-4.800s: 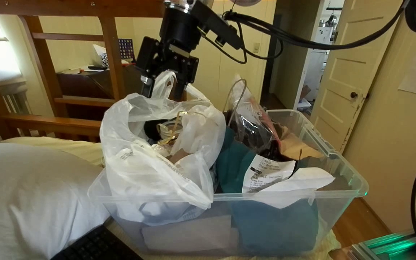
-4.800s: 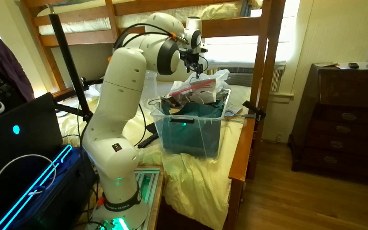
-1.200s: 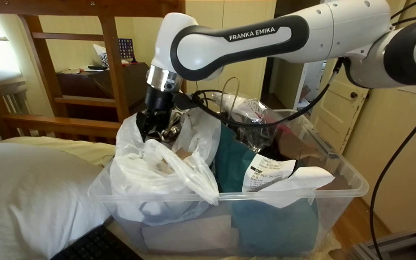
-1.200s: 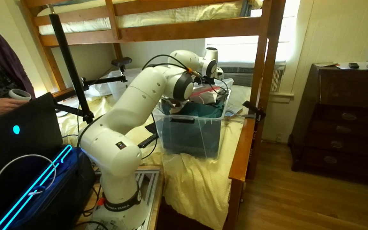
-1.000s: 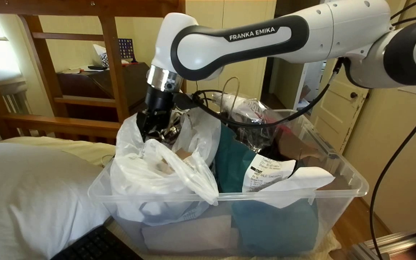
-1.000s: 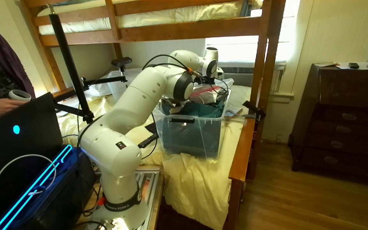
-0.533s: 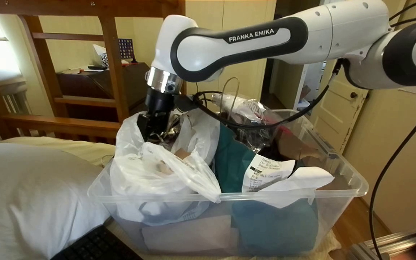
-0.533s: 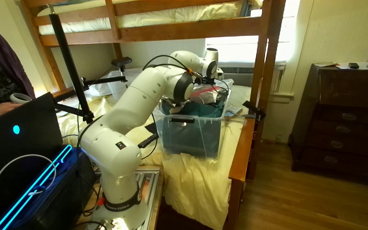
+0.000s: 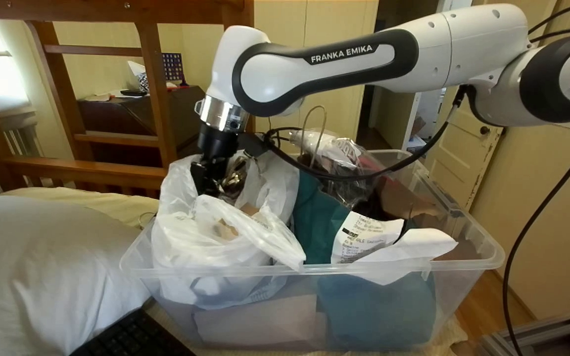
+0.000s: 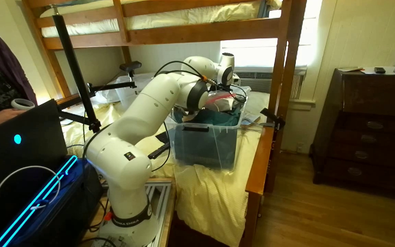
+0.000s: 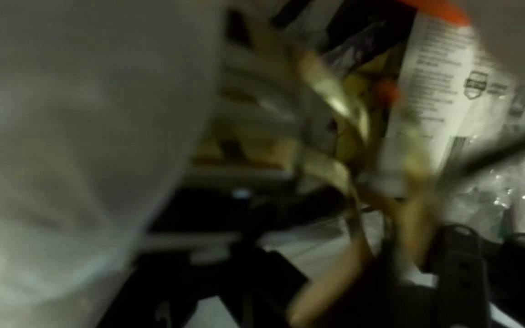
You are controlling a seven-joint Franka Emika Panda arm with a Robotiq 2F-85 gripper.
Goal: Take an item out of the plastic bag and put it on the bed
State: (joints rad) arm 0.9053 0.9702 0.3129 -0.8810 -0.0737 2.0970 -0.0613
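The white plastic bag (image 9: 215, 247) sits in the left part of the bin in an exterior view; its edge shows in an exterior view (image 10: 247, 91), and its side fills the left of the wrist view (image 11: 84, 136). My gripper (image 9: 209, 186) points down inside the bag's mouth, fingertips hidden by the plastic. In the wrist view the gripper (image 11: 340, 259) is dark and blurred; gold ribbon (image 11: 333, 95) runs down between its black fingers (image 11: 458, 259). Whether it grips anything is unclear. A white printed package (image 11: 435, 82) lies beside. The bed's white bedding (image 9: 47, 267) is left of the bin.
The clear bin (image 9: 488, 259) also holds a teal bag (image 9: 317, 217), a printed receipt (image 9: 371, 232) and a clear bag (image 9: 344, 153) with cord handles. A keyboard (image 9: 131, 336) lies in front. A wooden ladder (image 9: 151, 89) and bunk rail (image 10: 201, 31) stand near.
Earlier the gripper was above the bag with fingers apart; it came down into the mouth. In the last second it has sunk slightly and its finger outline looks narrower. The bag's front handle shifted slightly.
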